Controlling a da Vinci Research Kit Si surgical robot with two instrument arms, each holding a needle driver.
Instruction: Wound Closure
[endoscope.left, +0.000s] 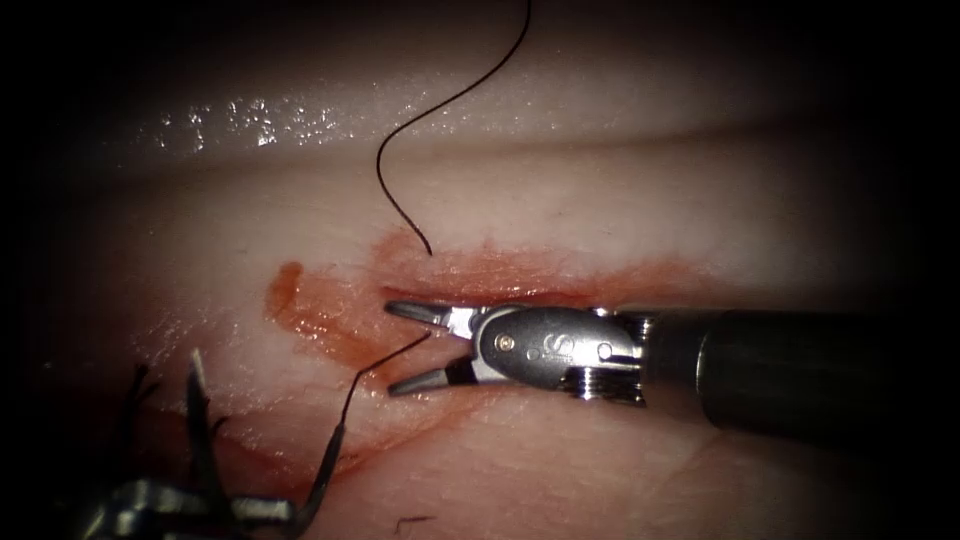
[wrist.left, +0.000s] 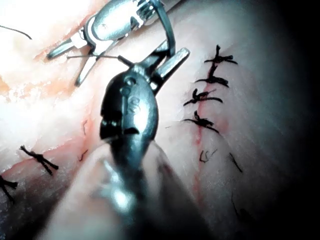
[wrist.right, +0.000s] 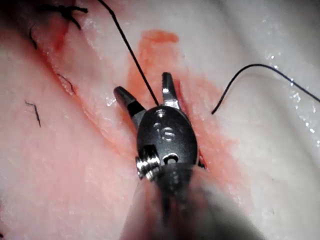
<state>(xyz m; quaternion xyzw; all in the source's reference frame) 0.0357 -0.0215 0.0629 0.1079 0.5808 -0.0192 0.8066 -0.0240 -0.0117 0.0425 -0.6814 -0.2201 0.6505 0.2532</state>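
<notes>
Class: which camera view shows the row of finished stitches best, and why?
The left wrist view: four knotted stitches lie in a row beside the left tool, along a closed cut. The endoscope view catches dark stitch ends at its edge; the right wrist view shows one knot.

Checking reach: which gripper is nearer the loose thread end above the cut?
Right. The right gripper, open and empty, lies just below the thread end; the left gripper, shut on the needle, sits far off at lower left.

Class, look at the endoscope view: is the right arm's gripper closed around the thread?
No. The right gripper stands open, and the thread runs between its two jaws without being clamped.
</notes>
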